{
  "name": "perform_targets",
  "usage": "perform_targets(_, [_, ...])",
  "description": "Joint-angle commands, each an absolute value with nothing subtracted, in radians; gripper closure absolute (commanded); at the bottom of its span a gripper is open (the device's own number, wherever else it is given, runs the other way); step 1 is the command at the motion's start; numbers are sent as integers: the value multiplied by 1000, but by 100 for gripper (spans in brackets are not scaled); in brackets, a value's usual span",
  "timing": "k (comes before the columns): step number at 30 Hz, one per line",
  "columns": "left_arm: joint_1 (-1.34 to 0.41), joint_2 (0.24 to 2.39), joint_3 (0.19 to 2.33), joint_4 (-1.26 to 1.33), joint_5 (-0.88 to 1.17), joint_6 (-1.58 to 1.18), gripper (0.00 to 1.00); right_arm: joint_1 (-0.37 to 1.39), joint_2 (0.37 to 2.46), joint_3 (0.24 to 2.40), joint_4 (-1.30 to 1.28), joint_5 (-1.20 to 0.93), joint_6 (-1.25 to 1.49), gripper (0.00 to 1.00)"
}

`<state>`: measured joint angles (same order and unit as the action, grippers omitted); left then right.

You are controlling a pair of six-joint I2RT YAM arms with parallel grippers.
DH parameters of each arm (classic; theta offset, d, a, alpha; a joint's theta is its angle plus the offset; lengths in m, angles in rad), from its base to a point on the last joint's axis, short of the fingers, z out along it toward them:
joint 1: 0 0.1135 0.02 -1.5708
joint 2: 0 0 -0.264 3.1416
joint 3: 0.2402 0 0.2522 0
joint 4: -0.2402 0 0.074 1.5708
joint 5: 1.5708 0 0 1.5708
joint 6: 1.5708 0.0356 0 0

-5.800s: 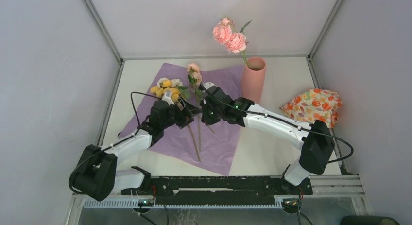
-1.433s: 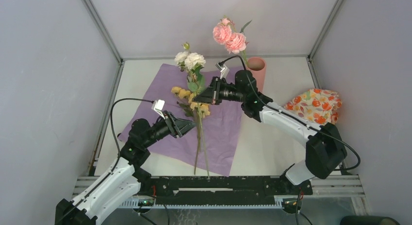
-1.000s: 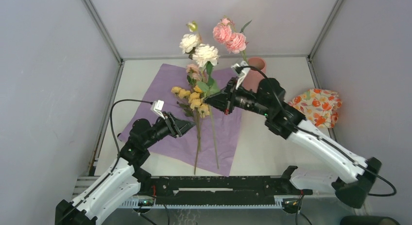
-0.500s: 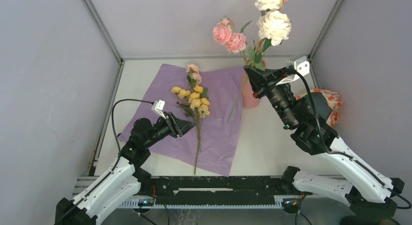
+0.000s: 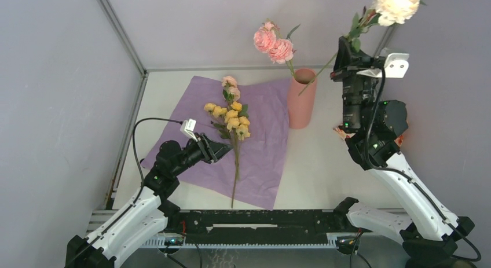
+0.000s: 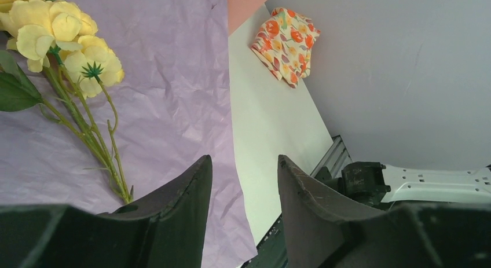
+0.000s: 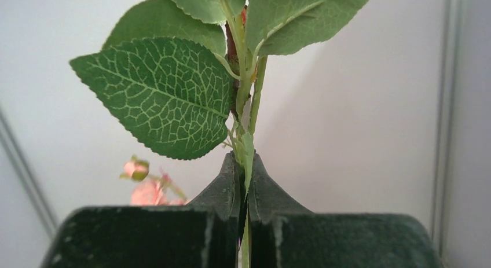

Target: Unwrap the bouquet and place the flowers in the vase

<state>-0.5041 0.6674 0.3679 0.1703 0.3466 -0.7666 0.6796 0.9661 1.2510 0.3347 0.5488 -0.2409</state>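
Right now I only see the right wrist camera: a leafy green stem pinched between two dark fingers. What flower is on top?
Observer: A white rose, held high by the right gripper.
Operator: Is it in the vase yet?
Observer: No; its stem end shows against the vase's outer wall.
Operator: And the other arm?
Observer: The left gripper is open and empty, above purple paper where yellow flowers lie.
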Motion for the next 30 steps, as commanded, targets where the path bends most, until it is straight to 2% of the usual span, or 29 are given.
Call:
perform_targets(1, [-509,671,376,208,337,-736,50,607,985,1319,473,512,-273,100])
perform_targets(14, [-508,730,384,239,334,-749,50,510,1153,1434,435,421,-176,100])
perform_targets(30, [-509,753,386,193,297,-735,50,469,1282,1306,353,435,-113,100])
